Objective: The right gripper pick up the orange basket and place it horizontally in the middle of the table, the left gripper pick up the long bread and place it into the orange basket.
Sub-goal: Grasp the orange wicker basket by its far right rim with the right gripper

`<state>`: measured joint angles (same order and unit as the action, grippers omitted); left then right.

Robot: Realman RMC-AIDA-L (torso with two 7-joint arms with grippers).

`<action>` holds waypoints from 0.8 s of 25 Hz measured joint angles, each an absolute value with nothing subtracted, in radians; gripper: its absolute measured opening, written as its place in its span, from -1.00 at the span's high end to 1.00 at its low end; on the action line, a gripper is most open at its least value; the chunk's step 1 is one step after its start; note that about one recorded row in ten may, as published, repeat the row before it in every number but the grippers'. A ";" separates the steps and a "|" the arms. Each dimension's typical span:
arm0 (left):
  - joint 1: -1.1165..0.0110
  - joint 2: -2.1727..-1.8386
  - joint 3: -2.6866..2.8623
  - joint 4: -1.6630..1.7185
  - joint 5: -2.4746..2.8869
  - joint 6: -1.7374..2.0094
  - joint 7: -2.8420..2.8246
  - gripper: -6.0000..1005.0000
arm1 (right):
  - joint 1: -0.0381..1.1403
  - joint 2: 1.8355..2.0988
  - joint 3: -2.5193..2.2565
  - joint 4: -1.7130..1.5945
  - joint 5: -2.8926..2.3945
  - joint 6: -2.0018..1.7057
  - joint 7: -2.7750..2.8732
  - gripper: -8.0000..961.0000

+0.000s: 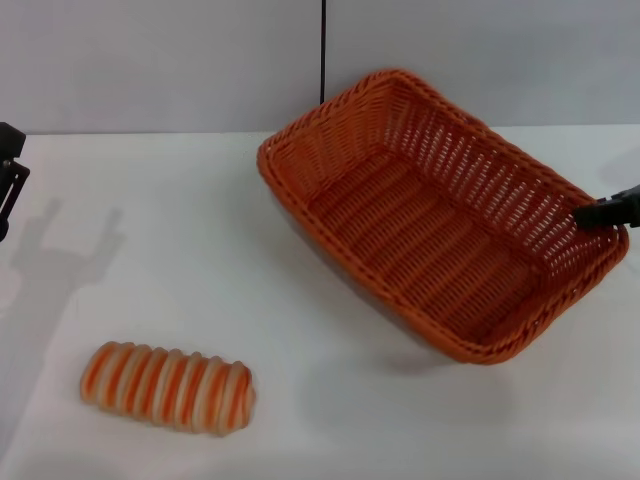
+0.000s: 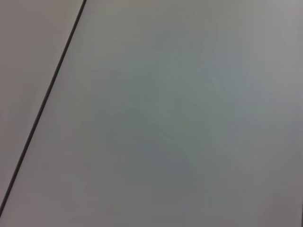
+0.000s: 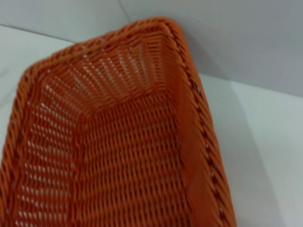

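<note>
On the table (image 1: pixel 330 400), the orange basket (image 1: pixel 440 215) sits right of centre, tilted, long axis diagonal, its right rim pinched by the right gripper (image 1: pixel 600 212). The long bread (image 1: pixel 167 387) lies front-left, nearly crosswise. The left gripper (image 1: pixel 8 175) is at the left edge; its fingers are apart

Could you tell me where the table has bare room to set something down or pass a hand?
The table lies bare between the left gripper at its left edge and the orange basket, and in front of the basket, right of the long bread. It is crowded at the basket's right rim, where the right gripper sits.
</note>
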<state>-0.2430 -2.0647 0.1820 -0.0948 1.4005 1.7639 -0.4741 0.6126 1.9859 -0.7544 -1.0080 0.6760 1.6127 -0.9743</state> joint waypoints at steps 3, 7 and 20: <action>-0.243 -2.065 0.182 -0.093 1.400 1.763 -0.474 -0.68 | 0.593 1.987 -0.754 -1.040 0.756 1.631 -1.014 0.66; -0.244 -2.065 0.182 -0.092 1.400 1.762 -0.474 -0.68 | 0.558 1.987 -0.753 -1.075 0.890 1.645 -1.070 0.66; -0.251 -2.064 0.178 -0.092 1.398 1.747 -0.474 -0.68 | 0.489 1.947 -0.597 -1.080 1.191 1.781 -1.284 0.66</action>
